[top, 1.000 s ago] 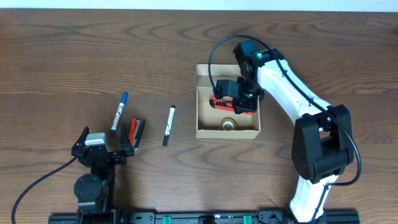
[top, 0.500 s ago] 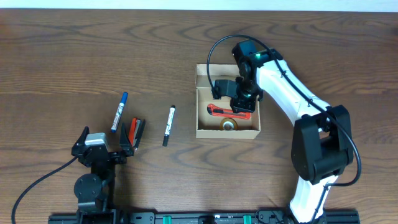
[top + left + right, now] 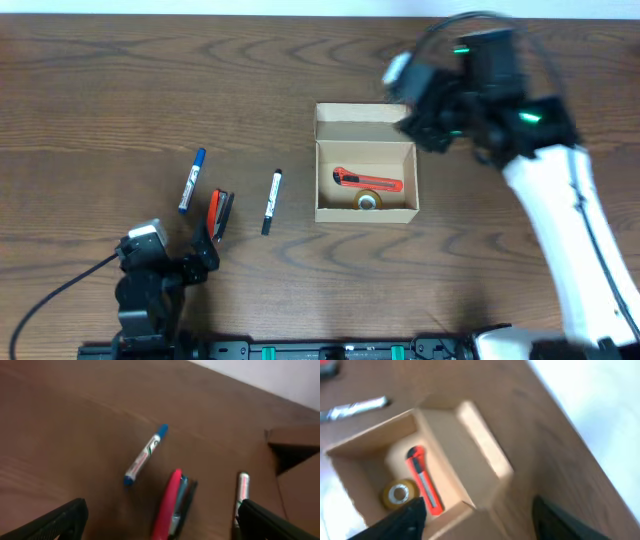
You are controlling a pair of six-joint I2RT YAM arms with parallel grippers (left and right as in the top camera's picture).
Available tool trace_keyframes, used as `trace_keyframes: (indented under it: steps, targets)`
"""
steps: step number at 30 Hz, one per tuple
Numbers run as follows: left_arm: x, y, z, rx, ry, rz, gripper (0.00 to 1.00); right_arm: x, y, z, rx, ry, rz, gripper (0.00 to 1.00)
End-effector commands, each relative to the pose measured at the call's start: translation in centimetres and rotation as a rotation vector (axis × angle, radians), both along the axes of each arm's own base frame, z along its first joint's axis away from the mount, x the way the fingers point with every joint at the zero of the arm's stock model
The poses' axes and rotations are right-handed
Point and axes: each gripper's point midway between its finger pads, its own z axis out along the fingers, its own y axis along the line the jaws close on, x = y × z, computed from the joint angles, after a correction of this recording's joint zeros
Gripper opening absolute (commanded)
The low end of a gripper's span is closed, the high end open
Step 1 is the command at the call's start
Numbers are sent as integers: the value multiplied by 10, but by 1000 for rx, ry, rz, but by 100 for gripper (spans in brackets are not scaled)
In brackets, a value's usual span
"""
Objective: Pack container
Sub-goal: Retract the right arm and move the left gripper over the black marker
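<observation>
Two items in container (image 3: 366,126), mid-table, flap open on far side: red cutter (image 3: 367,180), tape roll (image 3: 368,201). Right gripper (image 3: 477,515) by far-right corner, released, empty. Left: black marker (image 3: 271,202), red-black tool (image 3: 219,213), blue marker (image 3: 191,181). Left gripper (image 3: 168,252) near edge, released.

Cutter (image 3: 367,181) and tape (image 3: 368,201) lie in container (image 3: 365,124); marker (image 3: 271,202) leftward.
</observation>
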Motion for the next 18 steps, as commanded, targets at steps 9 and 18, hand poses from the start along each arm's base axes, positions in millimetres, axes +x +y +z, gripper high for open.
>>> trace_keyframes:
  steps: [9, 18]
  targets:
    - [47, -29, 110, 19, 222, -230, 95, -9, -140, 53, 320, -19, -688, 57]
    - [53, -48, 62, -136, 757, -332, 95, -20, -206, 57, 406, -36, -893, 57]
